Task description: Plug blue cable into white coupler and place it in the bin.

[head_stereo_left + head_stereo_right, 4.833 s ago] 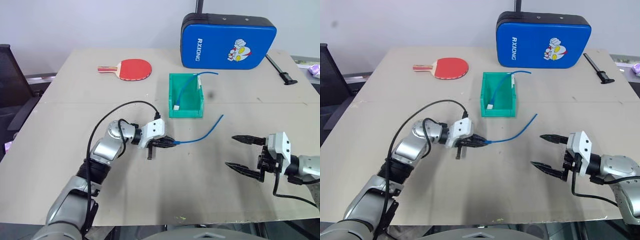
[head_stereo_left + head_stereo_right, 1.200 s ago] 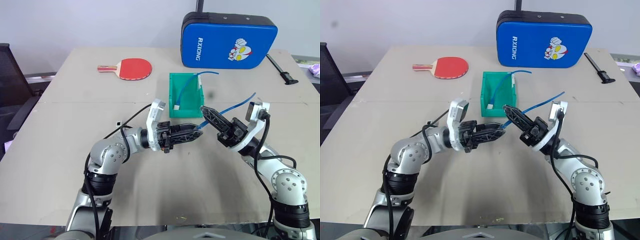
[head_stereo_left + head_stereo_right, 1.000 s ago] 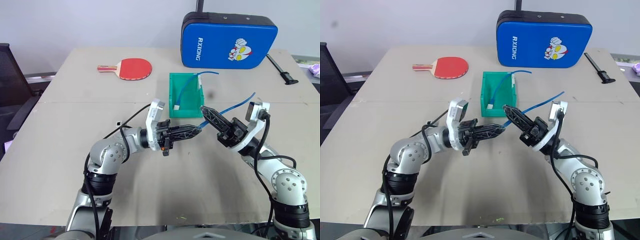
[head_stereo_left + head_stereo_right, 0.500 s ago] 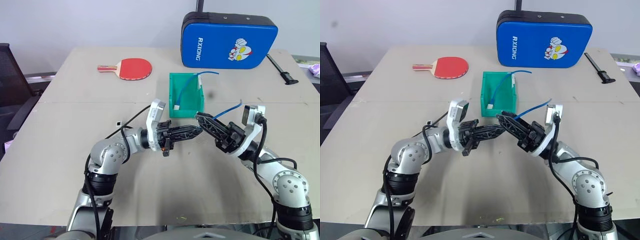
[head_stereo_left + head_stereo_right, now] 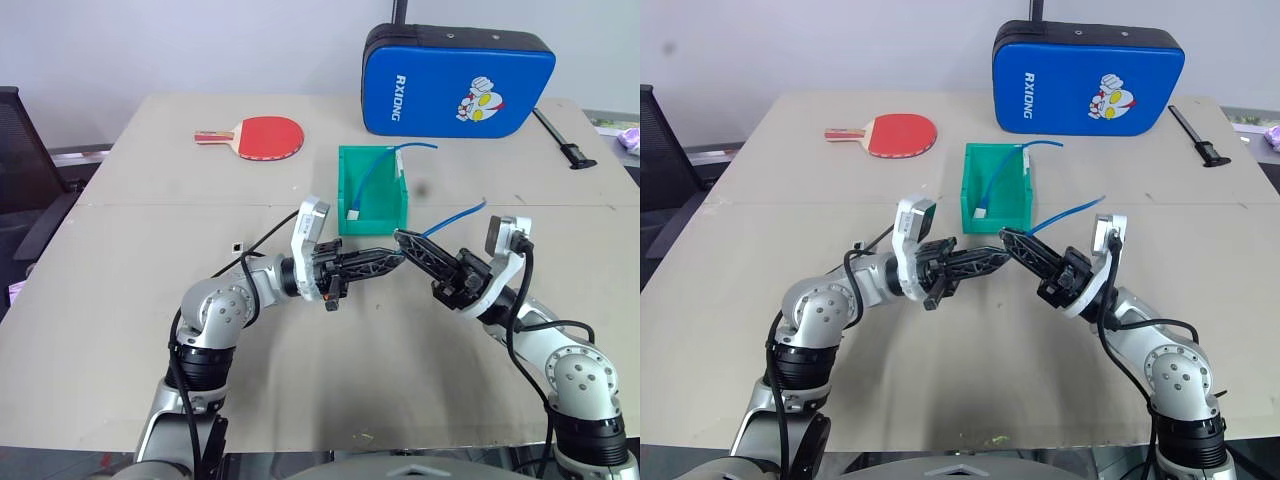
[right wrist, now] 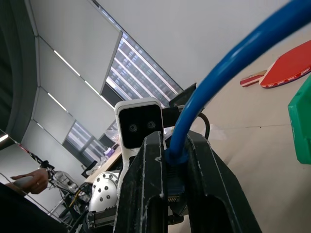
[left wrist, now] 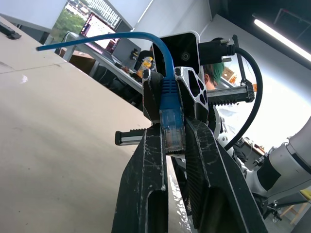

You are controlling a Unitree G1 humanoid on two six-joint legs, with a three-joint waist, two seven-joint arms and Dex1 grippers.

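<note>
Above the table in front of the green bin (image 5: 372,228), my two grippers meet tip to tip. My right gripper (image 5: 402,238) is shut on the blue cable (image 5: 455,216) just behind its plug. The cord's free tail arcs up and to the right. In the left wrist view the clear plug (image 7: 173,132) sits pinched between the fingertips of my left gripper (image 7: 174,124), which is shut. In the right wrist view the cable (image 6: 218,82) runs out from between my right fingers (image 6: 150,160). The white coupler is hidden.
Another blue cable (image 5: 372,175) with a white end lies inside the bin. A blue padded case (image 5: 455,80) stands at the back of the table. A red paddle (image 5: 265,138) lies at the back left. A black tool (image 5: 562,142) lies at the far right.
My right gripper opened, then shut again on the cable, and sank a little toward the left fingertips. The cable's tail now hangs lower. My left gripper stayed put.
</note>
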